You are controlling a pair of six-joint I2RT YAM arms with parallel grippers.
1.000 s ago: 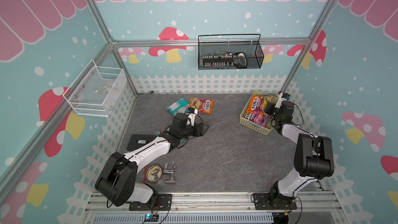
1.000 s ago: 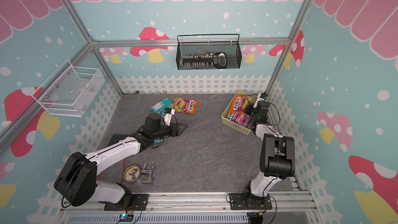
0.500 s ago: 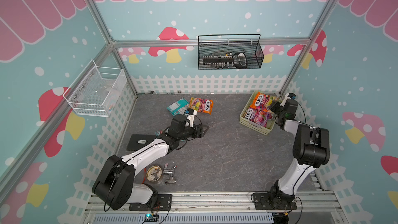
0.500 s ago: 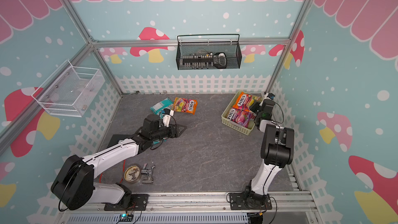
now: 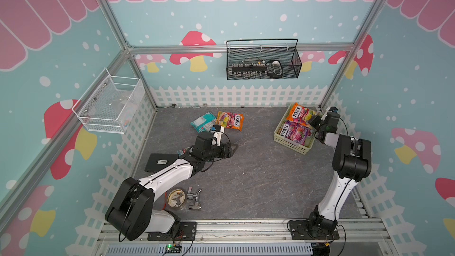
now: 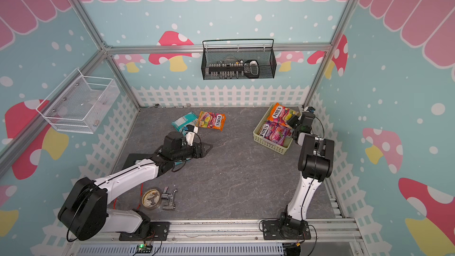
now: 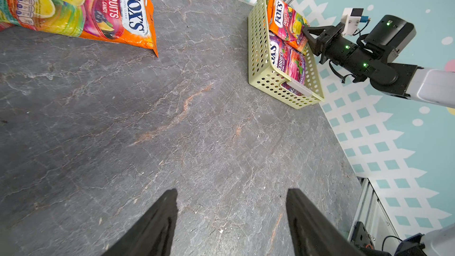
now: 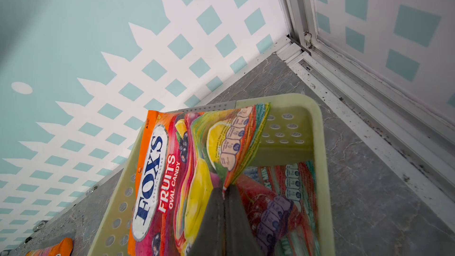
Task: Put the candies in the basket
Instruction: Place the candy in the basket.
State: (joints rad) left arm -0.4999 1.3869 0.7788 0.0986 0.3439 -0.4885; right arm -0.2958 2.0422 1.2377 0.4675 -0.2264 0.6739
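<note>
The right gripper [image 8: 224, 189] held an orange bag [image 8: 172, 168] over the basket [image 8: 320, 144].
Mid-frame in both top views, the left gripper [image 5: 234, 148] hung over the table [image 5: 258, 181], jaws apart, empty. Farther back at right, the basket held a purple bag [image 5: 295, 132]; the right gripper's jaws were pinched on the orange bag's edge, the bag tilted across the basket's far end. At centre back a second orange bag [image 5: 230, 120] and a teal bag [image 5: 203, 123] lay side by side.

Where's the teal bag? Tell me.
In both top views the teal bag lies by the back fence, beside the loose orange bag, on the robot's left.
</note>
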